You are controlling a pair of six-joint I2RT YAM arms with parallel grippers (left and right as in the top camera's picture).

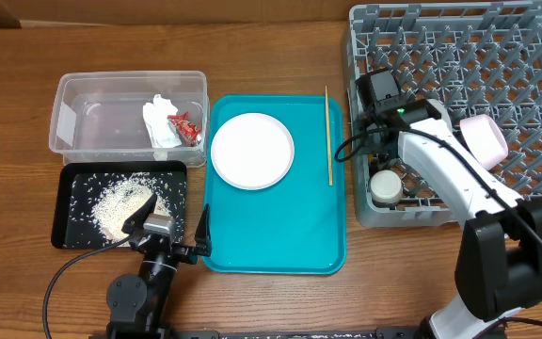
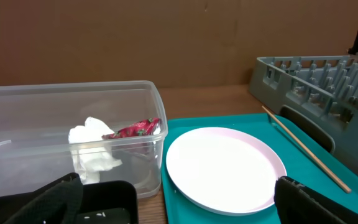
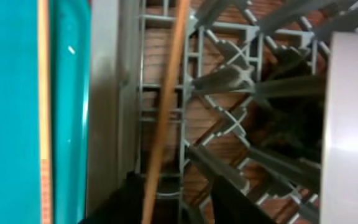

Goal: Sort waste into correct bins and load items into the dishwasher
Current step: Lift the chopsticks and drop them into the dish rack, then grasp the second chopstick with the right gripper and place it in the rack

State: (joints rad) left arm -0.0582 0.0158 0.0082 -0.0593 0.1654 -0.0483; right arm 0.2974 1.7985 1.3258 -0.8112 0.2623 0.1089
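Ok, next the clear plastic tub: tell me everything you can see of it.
The clear tub is a see-through rectangular plastic container with rounded corners and a lipped rim. It stands open-topped and upright on the wooden table. Toward its right end lie a crumpled white tissue and a red-and-white wrapper; the rest of its floor looks bare. The black tray sits just in front of it, and the teal tray lies by its right end. No claw touches it.

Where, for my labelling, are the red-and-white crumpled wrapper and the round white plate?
red-and-white crumpled wrapper (image 1: pixel 186 125): overhead view, its red middle.
round white plate (image 1: pixel 252 151): overhead view, its centre.
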